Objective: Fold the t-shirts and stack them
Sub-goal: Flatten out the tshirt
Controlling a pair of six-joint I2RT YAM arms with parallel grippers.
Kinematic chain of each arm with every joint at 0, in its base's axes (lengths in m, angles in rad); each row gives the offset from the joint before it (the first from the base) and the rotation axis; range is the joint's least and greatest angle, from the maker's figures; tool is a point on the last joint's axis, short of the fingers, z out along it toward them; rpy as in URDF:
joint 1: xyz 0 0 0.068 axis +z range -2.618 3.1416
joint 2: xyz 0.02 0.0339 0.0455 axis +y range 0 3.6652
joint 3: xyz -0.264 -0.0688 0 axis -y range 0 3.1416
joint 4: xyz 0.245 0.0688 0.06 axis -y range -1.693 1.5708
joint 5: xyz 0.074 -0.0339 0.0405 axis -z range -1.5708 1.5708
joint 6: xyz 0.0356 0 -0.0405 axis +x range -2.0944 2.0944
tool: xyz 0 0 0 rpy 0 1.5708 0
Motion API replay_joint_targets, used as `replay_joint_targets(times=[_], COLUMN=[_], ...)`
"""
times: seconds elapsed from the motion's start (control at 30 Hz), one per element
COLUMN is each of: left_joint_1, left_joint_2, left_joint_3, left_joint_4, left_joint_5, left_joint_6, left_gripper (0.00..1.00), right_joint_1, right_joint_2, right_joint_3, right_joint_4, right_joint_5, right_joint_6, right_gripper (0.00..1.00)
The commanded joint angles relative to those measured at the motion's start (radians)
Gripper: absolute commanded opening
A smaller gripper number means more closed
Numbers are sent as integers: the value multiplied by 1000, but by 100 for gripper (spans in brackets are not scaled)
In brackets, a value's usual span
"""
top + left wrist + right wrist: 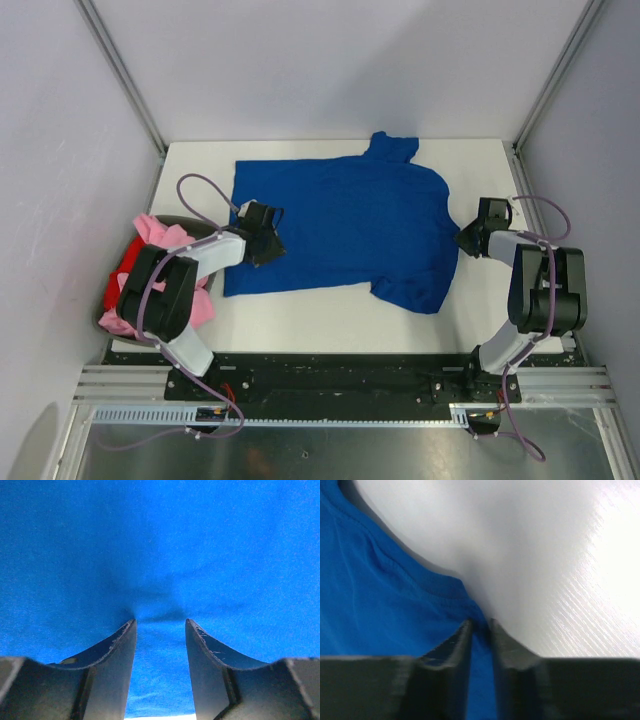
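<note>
Blue t-shirt [345, 225] spread flat mid-table [300, 325]. Its right edge is pinched by the narrowed right gripper [479, 622], and its left end is pressed under the half-open left gripper [160, 622]. The first fold is judged pending; a left-hand grasp is called for.

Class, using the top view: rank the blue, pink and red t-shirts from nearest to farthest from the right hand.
1. Blue t-shirt: centre, its edge at the right hand.
2. Pink t-shirt: far left.
3. Red t-shirt: leftmost, beyond the pink.
</note>
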Motion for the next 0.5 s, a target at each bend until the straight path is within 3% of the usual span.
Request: replay_joint_targets(times=[0.0,0.1,0.47], left_joint_1=[9,-8,-107], left_joint_2=[-8,-16,-75], left_joint_3=[-44,-52,-146], left_joint_4=[-100,-100,-102], left_joint_5=[-58,-65,-71], left_joint_6=[17,19,-37], left_gripper=[50,50,49], right_joint_1=[-5,-27,-192], right_joint_2=[21,8,-165], right_joint_3=[16,16,-77], right_joint_4=[-71,-141,-318], right_joint_5=[38,71,90], right_joint_6=[6,8,-20], right_gripper=[11,1,0])
